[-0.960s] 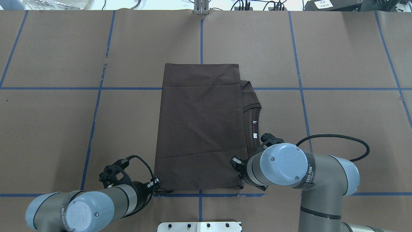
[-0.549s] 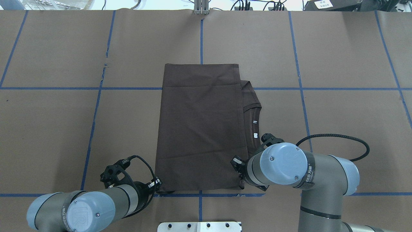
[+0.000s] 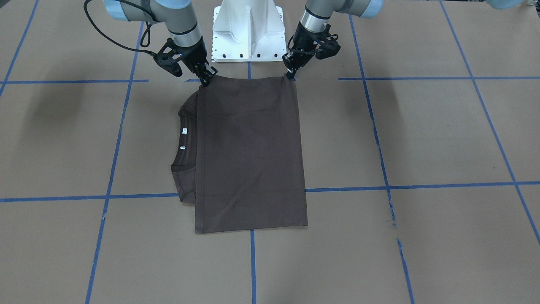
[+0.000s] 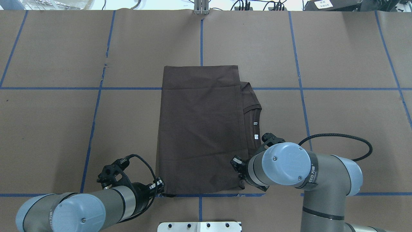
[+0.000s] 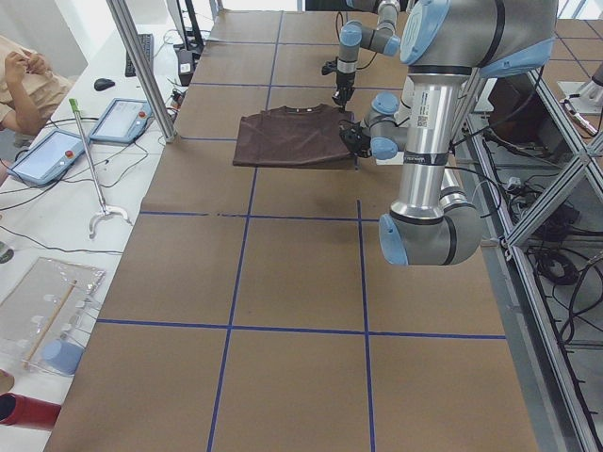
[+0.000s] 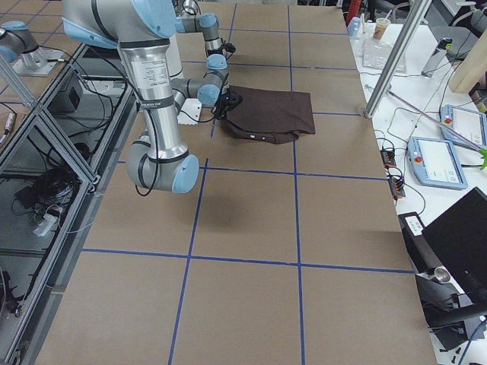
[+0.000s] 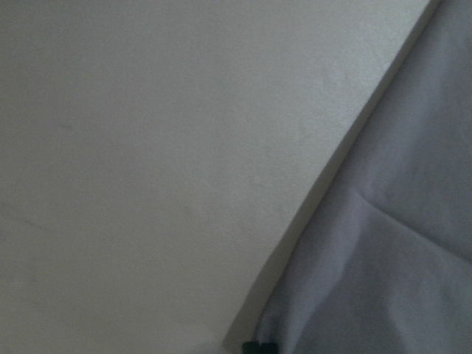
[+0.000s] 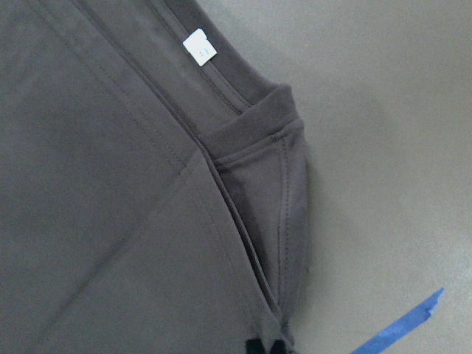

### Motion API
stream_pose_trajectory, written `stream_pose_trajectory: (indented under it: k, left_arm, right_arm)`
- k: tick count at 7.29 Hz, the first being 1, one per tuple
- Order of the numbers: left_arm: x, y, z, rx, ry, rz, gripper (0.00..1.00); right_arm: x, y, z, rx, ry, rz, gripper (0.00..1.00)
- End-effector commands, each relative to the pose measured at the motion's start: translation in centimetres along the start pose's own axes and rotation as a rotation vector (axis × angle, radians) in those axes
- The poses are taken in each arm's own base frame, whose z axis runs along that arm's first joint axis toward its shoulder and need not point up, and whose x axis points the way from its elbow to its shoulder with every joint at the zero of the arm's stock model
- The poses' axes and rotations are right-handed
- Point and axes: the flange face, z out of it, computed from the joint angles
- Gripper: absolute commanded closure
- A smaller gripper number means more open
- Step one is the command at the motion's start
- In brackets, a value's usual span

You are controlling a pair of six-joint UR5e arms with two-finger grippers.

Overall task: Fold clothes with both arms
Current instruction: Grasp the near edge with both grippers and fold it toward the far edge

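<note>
You see a brown tabletop (image 4: 64, 129), blue tape (image 4: 201, 38) grid, left end effector (image 3: 290, 75) and right end effector (image 3: 207, 80) pinched closed on T-shirt (image 3: 249, 152) corners

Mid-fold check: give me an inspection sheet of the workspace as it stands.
Surface: brown paper table with blue tape grid.
Job's things: dark brown T-shirt folded into a rectangle, collar poking out on robot's right.
Clutter: nothing seen.
Grippers: left gripper and right gripper each shut on a near shirt corner.
Cables: black cable loops beside right arm, off the cloth.
Surroundings: tablets on a white bench.
</note>
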Motion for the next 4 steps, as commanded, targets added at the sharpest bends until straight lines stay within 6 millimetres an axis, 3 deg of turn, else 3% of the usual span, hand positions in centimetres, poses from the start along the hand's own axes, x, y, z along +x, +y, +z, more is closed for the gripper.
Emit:
stream_pose_trajectory:
  k: [1, 2, 3, 4]
  left_arm:
    - [1.8, 0.6, -5.7, -0.013, -0.005, 0.003, 1.0]
    - [2.9, 0.8, -8.0, -0.027, 0.015, 0.003, 1.0]
    - [4.0, 0.7, -8.3, -0.028, 0.012, 0.016, 1.0]
    - [7.8, -2.9, -9.2, 0.043, 0.059, 0.067, 1.0]
  right_arm:
    - [2.4, -0.3, -4.1, -0.047, -0.029, -0.008, 1.0]
    - [2.8, -0.2, -6.3, -0.074, -0.052, -0.012, 1.0]
    - [1.5, -2.5, -7.5, -0.047, -0.084, 0.02, 1.0]
    - [0.3, -6.3, -8.6, -0.027, -0.103, 0.071, 1.0]
